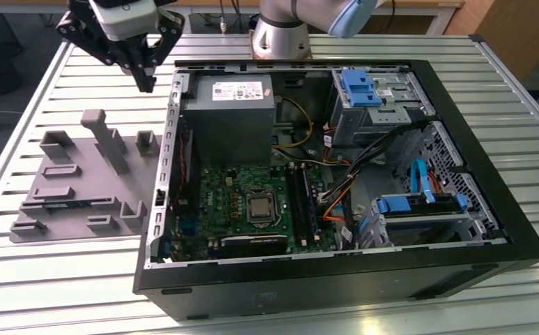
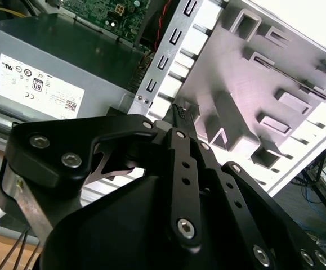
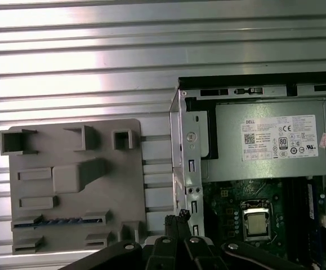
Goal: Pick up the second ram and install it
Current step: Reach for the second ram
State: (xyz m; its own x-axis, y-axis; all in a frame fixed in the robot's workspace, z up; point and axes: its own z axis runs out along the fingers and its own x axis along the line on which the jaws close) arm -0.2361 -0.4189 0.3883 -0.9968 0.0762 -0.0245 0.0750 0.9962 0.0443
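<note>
The second ram [image 3: 56, 221] is a thin blue-green stick lying on edge in a slot of the grey holder plate [image 3: 123, 185]; in the exterior view the ram [image 1: 68, 204] sits low on that plate [image 1: 74, 157], at the exterior view's left of the case. My gripper [image 1: 146, 85] hangs high above the table between the plate's far end and the case's corner, well away from the ram. Its black fingers meet at the tips in both wrist views [image 2: 178, 111] [image 3: 179, 217], shut with nothing between them.
The open black computer case [image 1: 492, 209] lies on the slatted metal table [image 1: 27, 279], with the green motherboard [image 1: 222, 202], its black memory slots [image 1: 302, 202], the grey power supply [image 1: 227, 112] and blue drive brackets [image 1: 358, 87] inside. The arm's base [image 1: 283, 35] stands behind the case.
</note>
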